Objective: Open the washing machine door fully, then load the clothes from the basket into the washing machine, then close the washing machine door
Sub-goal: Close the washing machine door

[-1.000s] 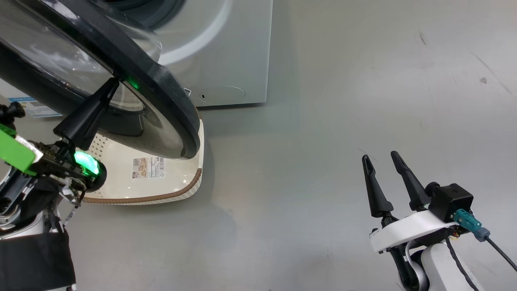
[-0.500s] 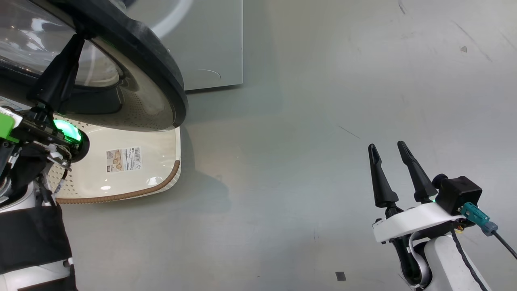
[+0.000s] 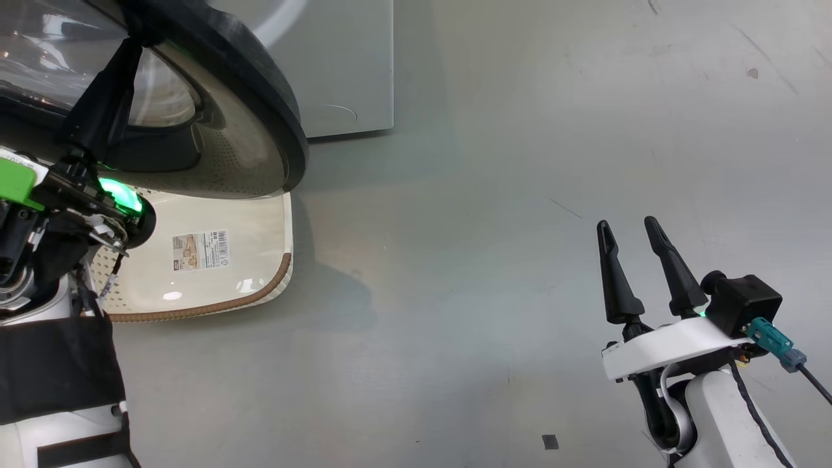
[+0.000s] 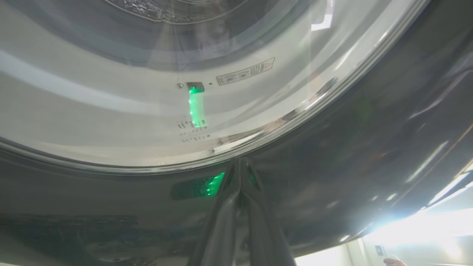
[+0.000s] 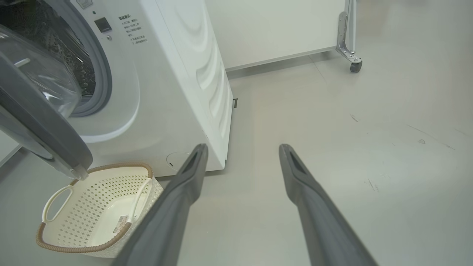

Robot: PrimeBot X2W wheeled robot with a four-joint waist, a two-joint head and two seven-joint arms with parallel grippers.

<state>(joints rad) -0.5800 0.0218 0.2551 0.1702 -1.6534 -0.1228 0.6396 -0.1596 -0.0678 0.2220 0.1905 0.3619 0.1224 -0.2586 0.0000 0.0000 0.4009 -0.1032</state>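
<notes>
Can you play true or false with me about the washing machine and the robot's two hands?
1. The basket is full of clothes. False: it is empty.
2. The left gripper is shut, with its tips at the door's dark rim. True.
3. The right gripper is holding a shirt. False: it is open and holds nothing.
4. The door hangs open above part of the basket. True.
</notes>
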